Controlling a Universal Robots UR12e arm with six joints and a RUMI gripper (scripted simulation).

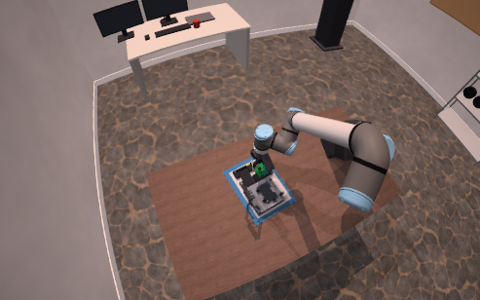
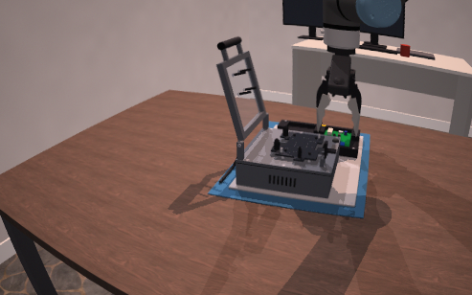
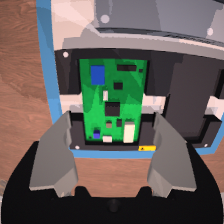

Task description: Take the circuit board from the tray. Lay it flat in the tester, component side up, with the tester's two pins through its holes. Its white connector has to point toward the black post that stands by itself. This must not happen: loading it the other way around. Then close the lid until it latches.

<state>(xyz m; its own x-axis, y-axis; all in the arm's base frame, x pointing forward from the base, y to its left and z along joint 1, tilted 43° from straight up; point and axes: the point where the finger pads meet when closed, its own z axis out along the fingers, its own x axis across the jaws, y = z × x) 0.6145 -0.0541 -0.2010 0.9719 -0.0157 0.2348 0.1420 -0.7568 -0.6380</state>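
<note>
The green circuit board [image 1: 260,169] [image 2: 338,135] [image 3: 95,107] lies component side up in the black tray [image 2: 350,152] [image 3: 70,80]. In the wrist view its white connector [image 3: 129,132] is at the lower right end, near the right finger. My gripper [image 2: 338,130] [image 3: 112,112] is open, pointing down, its fingertips on either side of the board near that end, with a gap on both sides. The grey tester [image 2: 282,168] stands beside the tray. Black posts [image 2: 277,145] [image 2: 300,152] stand around its dark nest; the two pins are too small to tell. Its lid [image 2: 230,102] stands open, upright.
Tray and tester share a white base plate [image 2: 349,179] on a blue mat [image 2: 364,192] [image 3: 45,50]. A second, empty tray pocket [image 3: 187,95] lies right of the board in the wrist view. The raised lid handle [image 2: 229,43] is the tallest part at the tester's far left.
</note>
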